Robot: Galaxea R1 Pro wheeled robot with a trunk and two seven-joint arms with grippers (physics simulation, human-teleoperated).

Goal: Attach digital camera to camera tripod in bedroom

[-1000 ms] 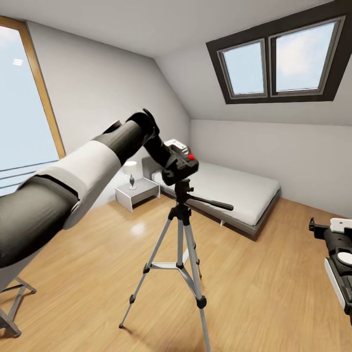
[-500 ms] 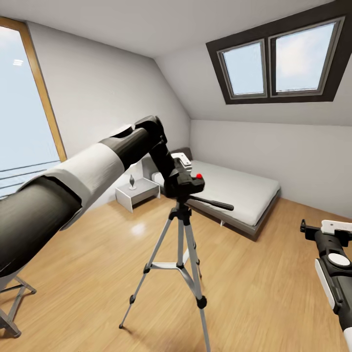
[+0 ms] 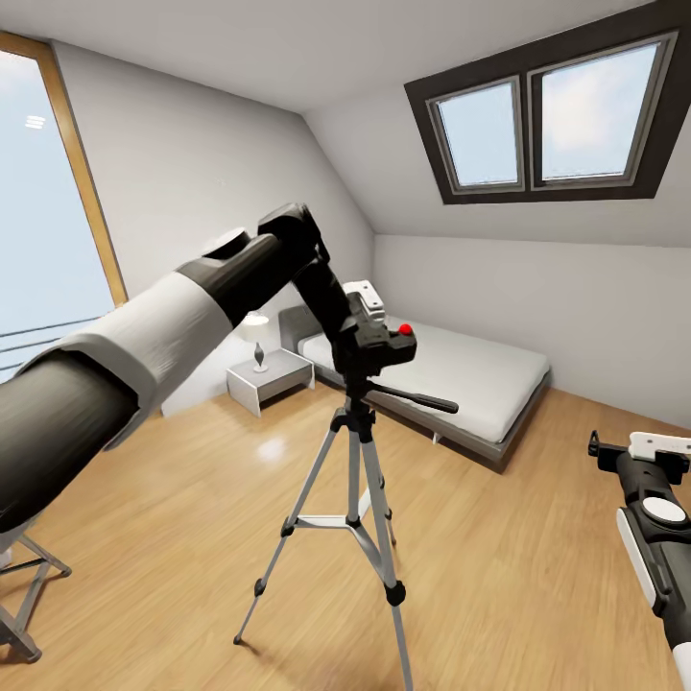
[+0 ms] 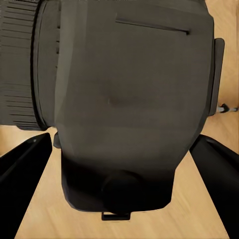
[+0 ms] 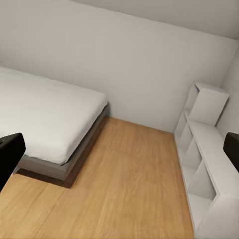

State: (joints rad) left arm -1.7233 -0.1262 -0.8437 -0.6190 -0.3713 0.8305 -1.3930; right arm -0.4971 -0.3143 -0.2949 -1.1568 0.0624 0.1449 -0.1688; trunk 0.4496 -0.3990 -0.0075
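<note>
left claw (image 4: 119, 149) clamped on small black boxy cam w/ red button (image 3: 384, 344), sitting atop silver-legged tripod (image 3: 355, 480), right claw (image 5: 119, 149) spread wide, empty, nr grey bed (image 5: 45, 112)

We see the digital camera (image 4: 132, 99) close up between both black fingers (image 4: 22, 172), wood floor (image 4: 37, 219) beneath.

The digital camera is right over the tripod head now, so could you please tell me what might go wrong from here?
1. The digital camera sits tilted over the camera tripod, so it may seat crooked or miss the mount.
2. The left gripper grips it from above a slim, tall stand; a sideways push could tip the tripod.
3. The long black handle sticks out beside the head and could snag the arm.
</note>
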